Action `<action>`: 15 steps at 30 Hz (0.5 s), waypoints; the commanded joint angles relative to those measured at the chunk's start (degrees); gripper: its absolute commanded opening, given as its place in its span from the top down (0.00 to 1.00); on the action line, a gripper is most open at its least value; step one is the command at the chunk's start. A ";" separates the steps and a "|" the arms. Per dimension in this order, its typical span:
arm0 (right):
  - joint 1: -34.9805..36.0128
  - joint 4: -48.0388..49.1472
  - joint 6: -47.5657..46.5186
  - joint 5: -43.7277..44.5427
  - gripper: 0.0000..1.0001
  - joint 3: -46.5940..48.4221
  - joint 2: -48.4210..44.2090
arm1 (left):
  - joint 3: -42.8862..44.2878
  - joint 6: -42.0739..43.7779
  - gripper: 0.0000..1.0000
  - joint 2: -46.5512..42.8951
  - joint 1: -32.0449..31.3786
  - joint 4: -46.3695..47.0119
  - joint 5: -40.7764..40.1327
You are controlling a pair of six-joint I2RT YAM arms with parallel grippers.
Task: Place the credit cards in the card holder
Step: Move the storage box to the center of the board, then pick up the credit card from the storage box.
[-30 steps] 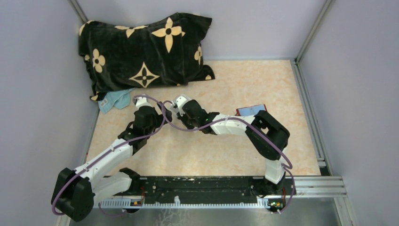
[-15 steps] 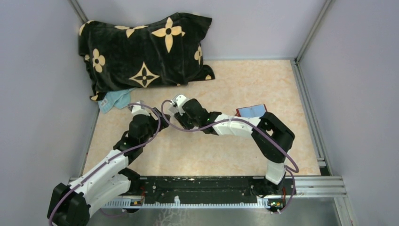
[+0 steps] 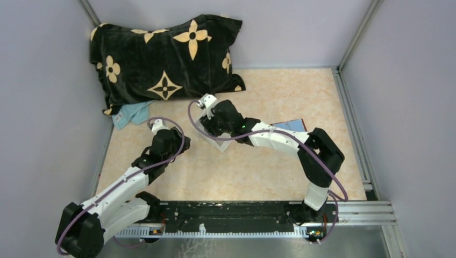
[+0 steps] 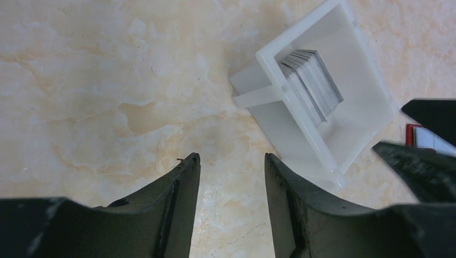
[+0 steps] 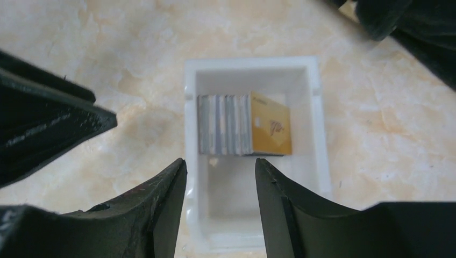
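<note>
Behind right arm (image 3: 279,141), card holder (image 3: 294,124) mostly hidden.

Top view from high behind, wrist views close, facing down, sharing white tray (image 4: 360,102)

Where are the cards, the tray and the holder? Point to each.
cards (image 5: 244,131): right wrist view, middle of the stack.
tray (image 5: 250,63): right wrist view, far rim.
holder (image 3: 290,126): top view, its exposed face.

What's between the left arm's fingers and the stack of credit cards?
Bare marbled tabletop, then the side wall of the white tray; the cards stand on edge inside it. The left wrist view shows this.
</note>
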 commanded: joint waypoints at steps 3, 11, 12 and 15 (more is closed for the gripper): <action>-5.23 2.28 0.50 -7.22 0.49 7.34 3.28 | -1.23 -0.48 0.50 2.07 -0.42 0.44 1.08; -7.56 1.40 2.00 -14.01 0.47 12.66 9.95 | -1.12 -0.67 0.52 6.64 -0.87 2.09 2.25; -7.64 1.45 2.27 -14.51 0.47 12.76 10.69 | -1.09 -0.68 0.52 7.16 -0.92 2.47 2.46; -7.75 1.88 2.92 -15.49 0.47 12.78 11.75 | -0.93 -0.58 0.51 8.60 -1.16 3.50 3.12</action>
